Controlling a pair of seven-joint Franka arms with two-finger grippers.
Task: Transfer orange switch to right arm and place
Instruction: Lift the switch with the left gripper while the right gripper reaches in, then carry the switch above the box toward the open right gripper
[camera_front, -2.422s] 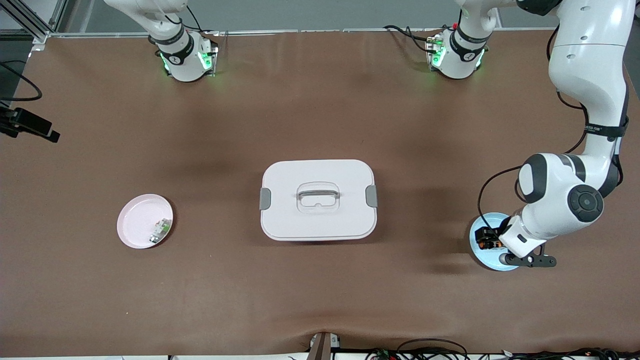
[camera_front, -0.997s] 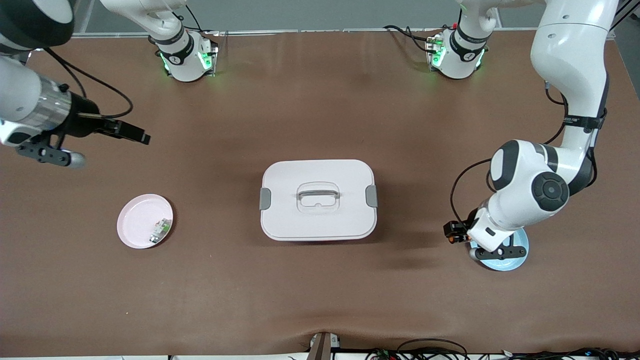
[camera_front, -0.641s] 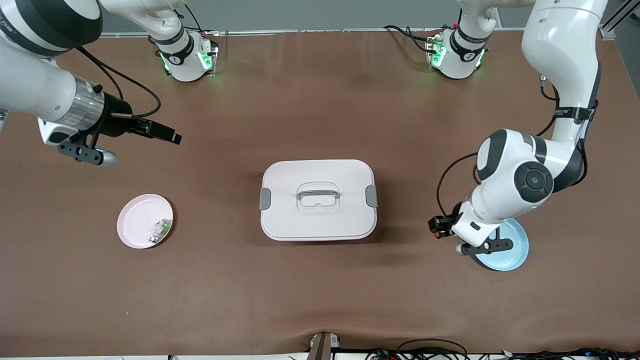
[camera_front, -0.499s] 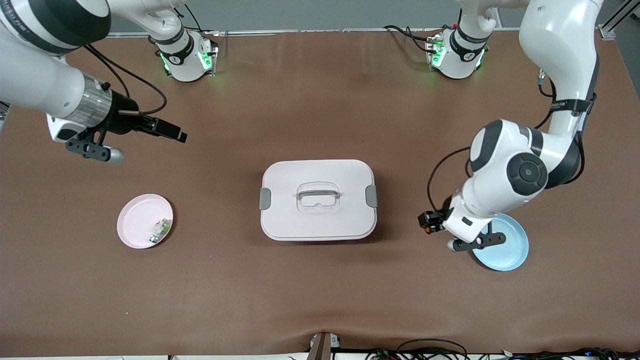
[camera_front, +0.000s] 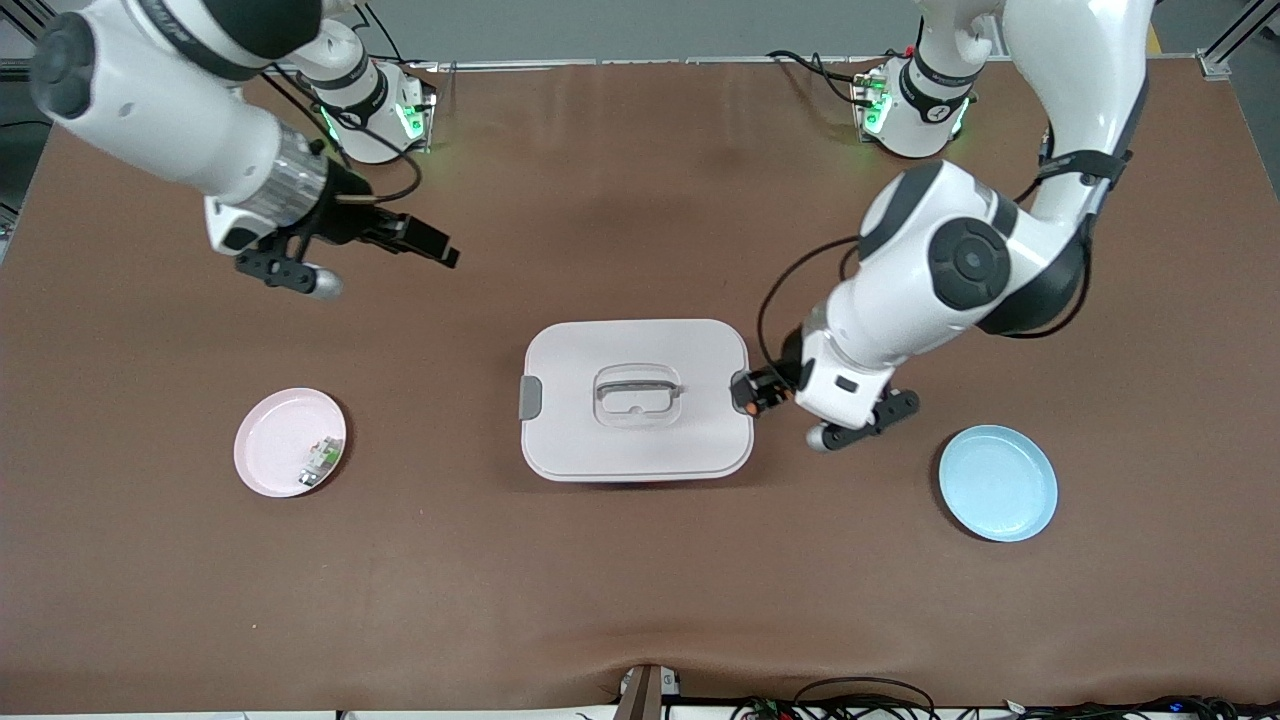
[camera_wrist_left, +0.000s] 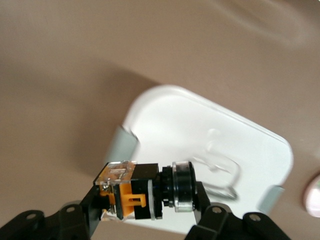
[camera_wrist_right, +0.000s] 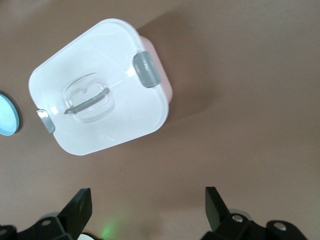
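The orange switch (camera_front: 746, 392) is a small black part with orange marks, and my left gripper (camera_front: 758, 388) is shut on it. It hangs in the air over the end of the white lidded box (camera_front: 636, 400) that faces the left arm's side. In the left wrist view the orange switch (camera_wrist_left: 142, 192) lies crosswise between the fingers of the left gripper (camera_wrist_left: 147, 202), with the box (camera_wrist_left: 210, 145) below. My right gripper (camera_front: 428, 243) hovers open over bare table near the right arm's base. The right wrist view shows the right gripper (camera_wrist_right: 148, 206) holding nothing.
A blue plate (camera_front: 998, 483) lies toward the left arm's end of the table. A pink plate (camera_front: 275, 440) with a small white-and-green part (camera_front: 320, 460) lies toward the right arm's end. The box has a handle (camera_front: 636, 388) and grey clips.
My left gripper has lifted the switch off the blue plate and carried it over to the box's edge. My right arm has swung in from the table's end toward the middle, staying open.
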